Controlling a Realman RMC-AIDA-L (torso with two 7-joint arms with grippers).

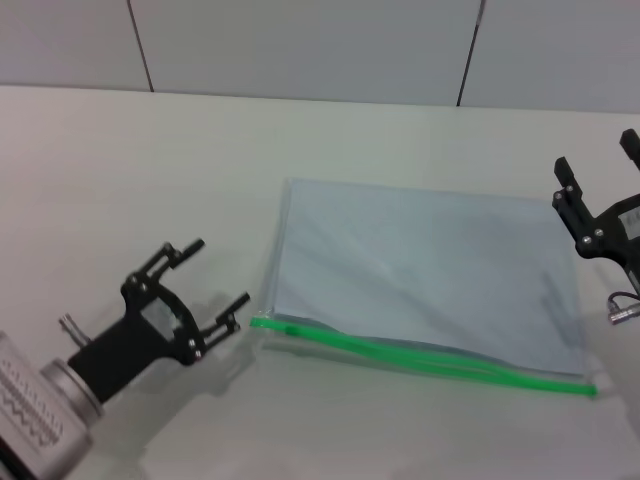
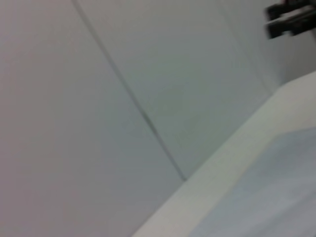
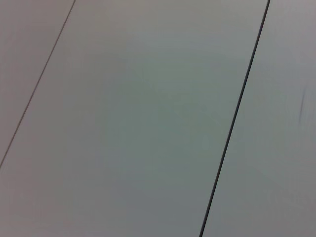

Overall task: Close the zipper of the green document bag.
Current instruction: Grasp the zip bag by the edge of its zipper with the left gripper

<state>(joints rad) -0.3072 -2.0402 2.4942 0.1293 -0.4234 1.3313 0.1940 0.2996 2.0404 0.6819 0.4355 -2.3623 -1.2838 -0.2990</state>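
Note:
The green document bag (image 1: 420,270) lies flat on the white table, a pale blue-grey pouch. Its bright green zipper (image 1: 420,357) runs along the near long edge, and the two strips gape apart in the middle. I cannot pick out the slider. My left gripper (image 1: 213,285) hovers open just left of the bag's near left corner, fingertips close to the zipper's left end. My right gripper (image 1: 595,170) is open at the bag's far right corner, above the table. The left wrist view catches a patch of the bag (image 2: 276,197) and the right gripper (image 2: 291,19) far off.
The white table (image 1: 120,170) stretches wide on the left and behind the bag. A panelled grey wall (image 1: 300,45) rises behind the table's far edge. The right wrist view holds only wall panels (image 3: 138,118).

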